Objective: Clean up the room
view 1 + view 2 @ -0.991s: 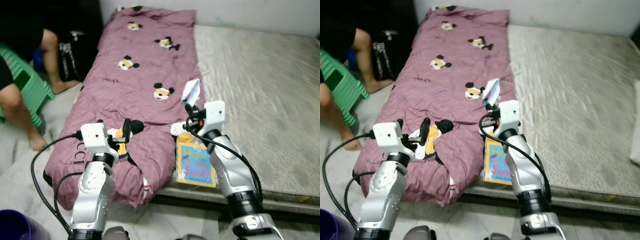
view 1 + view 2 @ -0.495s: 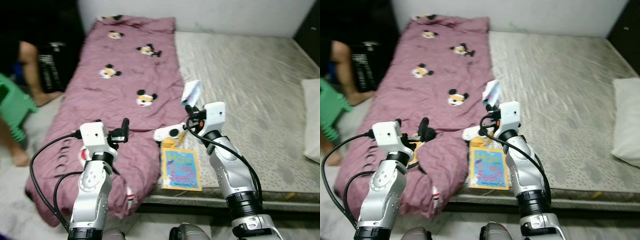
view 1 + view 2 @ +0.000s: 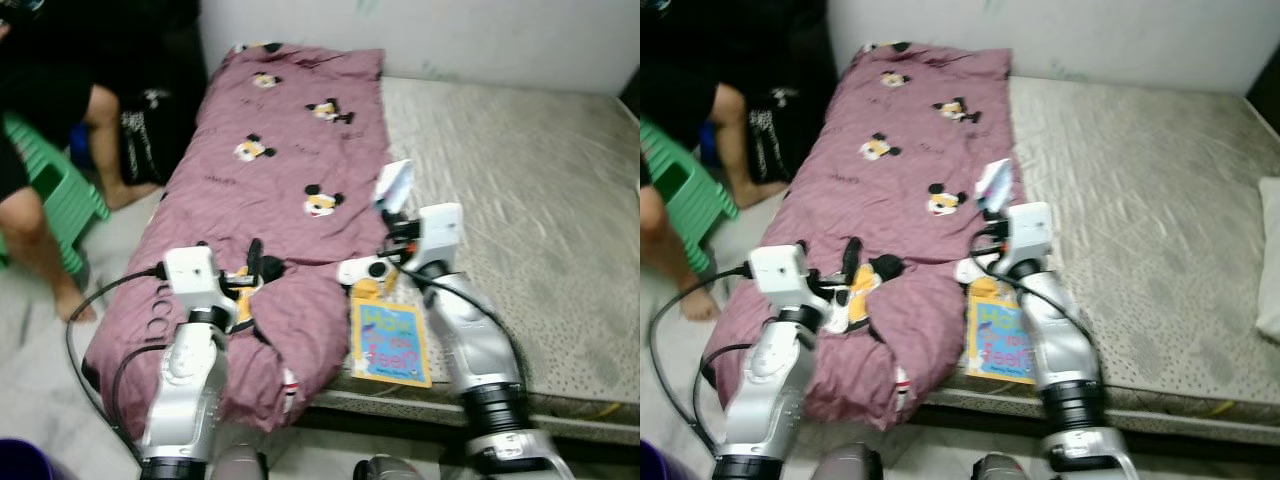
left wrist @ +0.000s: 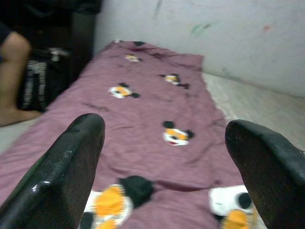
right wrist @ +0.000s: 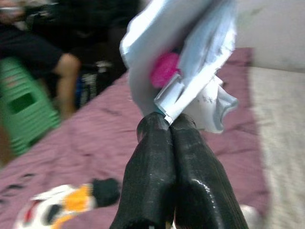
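Two silver arms are reaching forward over a bed, seen from the head camera. At the far left of the frame, a person's bare leg [image 3: 35, 225] is resting beside a green plastic stool [image 3: 62, 195]. Left of centre, the left end effector [image 3: 256, 262] is hovering with its two black fingers [image 4: 71, 176] spread wide apart and gripping nothing, just above a maroon quilt printed with cartoon mice [image 3: 270, 170] that is lying lengthwise along the left half of the bed. At lower centre, a blue and yellow picture book [image 3: 388, 343] is lying flat at the bed's near edge, just beside the quilt's right border. Right of centre, the right end effector [image 3: 393, 214] is clamping its fingers [image 5: 190, 176] tightly together on a pale blue crumpled wrapper with a pink patch [image 5: 183, 62], holding it up above the quilt's right edge. Across the right half of the frame, a bare grey mattress [image 3: 530, 200] is stretching toward the white wall [image 3: 450, 35].
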{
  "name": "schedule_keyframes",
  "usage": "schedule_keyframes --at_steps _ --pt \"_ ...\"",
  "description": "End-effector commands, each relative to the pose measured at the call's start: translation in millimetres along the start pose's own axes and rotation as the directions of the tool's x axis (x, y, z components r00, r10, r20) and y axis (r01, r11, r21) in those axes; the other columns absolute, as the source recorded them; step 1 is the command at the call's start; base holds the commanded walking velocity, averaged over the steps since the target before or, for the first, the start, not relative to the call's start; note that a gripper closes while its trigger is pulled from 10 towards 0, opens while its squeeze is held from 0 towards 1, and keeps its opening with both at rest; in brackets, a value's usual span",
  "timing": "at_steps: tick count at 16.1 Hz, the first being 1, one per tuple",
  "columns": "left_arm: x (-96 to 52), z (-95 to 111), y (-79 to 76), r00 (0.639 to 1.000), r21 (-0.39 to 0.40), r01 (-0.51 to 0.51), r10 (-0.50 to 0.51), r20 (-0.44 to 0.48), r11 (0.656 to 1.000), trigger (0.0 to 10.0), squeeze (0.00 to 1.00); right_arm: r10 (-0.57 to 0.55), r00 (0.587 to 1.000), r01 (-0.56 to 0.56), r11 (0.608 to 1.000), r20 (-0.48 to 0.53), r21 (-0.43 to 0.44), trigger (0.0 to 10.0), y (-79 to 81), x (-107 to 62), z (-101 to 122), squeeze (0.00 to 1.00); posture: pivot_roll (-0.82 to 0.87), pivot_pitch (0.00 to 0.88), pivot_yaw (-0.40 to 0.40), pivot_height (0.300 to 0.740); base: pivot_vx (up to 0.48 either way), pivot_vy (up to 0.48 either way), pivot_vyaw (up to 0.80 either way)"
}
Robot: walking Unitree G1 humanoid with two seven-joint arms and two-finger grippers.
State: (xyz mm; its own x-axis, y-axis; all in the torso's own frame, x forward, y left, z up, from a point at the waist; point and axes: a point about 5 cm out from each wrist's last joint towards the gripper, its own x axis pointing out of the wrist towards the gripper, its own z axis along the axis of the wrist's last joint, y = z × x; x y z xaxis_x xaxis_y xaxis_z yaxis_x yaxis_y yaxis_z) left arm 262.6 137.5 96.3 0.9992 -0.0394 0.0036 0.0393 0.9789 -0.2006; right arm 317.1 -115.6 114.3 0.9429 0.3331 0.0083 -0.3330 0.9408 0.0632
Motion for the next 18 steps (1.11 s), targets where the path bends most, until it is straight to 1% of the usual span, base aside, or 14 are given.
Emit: schedule_keyframes --at_steps 1,7,11,13,14,15,16,18 --pt "1.1 -1 -3.3 1.0 -0.004 0.008 -0.008 -0.005 1.0 10.0 0.0 -0.002 1.0 0.002 1.0 0.014 -0.005 10.0 -3.2 0.4 3 0.0 -0.02 0.039 -0.019 0.74 0.0 0.48 0.0" --pt "0.9 -2 -2.1 1.0 -0.004 0.003 -0.003 -0.009 1.0 10.0 0.0 0.025 0.999 -0.024 1.0 0.026 -0.004 10.0 -0.1 2.4 6 0.0 -0.02 0.032 -0.023 0.74 0.0 0.48 0.0" --pt "2.2 -2 -3.0 1.0 -0.01 0.004 -0.004 -0.009 1.0 10.0 0.0 0.064 0.997 -0.063 0.998 0.039 -0.027 10.0 5.6 2.0 7 0.0 -0.02 0.036 -0.02 0.74 0.0 0.48 0.0" --pt "2.7 -2 -2.7 1.0 -0.014 0.0 0.0 -0.018 1.0 10.0 0.0 0.067 0.997 -0.066 0.997 0.04 -0.029 10.0 7.0 0.8 7 0.0 -0.02 0.037 -0.018 0.74 0.0 0.48 0.0" --pt "2.9 -1 -2.5 1.0 -0.003 0.003 -0.003 -0.006 1.0 10.0 0.0 0.068 0.997 -0.067 0.997 0.04 -0.031 10.0 7.4 0.8 7 0.0 -0.02 0.038 -0.016 0.74 0.0 0.48 0.0" --pt "3.2 -2 -3.4 1.0 -0.013 0.008 -0.008 -0.017 1.0 10.0 0.0 0.068 0.997 -0.067 0.997 0.041 -0.03 10.0 7.4 1.0 7 0.0 -0.02 0.037 -0.015 0.74 0.0 0.48 0.0" --pt "3.7 -1 -3.5 1.0 0.003 0.007 -0.007 -0.004 1.0 10.0 0.0 0.07 0.997 -0.069 0.997 0.043 -0.033 10.0 7.5 1.0 7 0.0 -0.02 0.037 -0.015 0.74 0.0 0.255 0.0" --pt "4.7 1 -3.6 1.0 0.008 0.009 -0.009 0.005 1.0 10.0 0.0 0.072 0.996 -0.071 0.997 0.045 -0.035 10.0 7.5 1.5 8 0.0 -0.03 0.037 -0.015 0.74 0.0 0.0 0.0"
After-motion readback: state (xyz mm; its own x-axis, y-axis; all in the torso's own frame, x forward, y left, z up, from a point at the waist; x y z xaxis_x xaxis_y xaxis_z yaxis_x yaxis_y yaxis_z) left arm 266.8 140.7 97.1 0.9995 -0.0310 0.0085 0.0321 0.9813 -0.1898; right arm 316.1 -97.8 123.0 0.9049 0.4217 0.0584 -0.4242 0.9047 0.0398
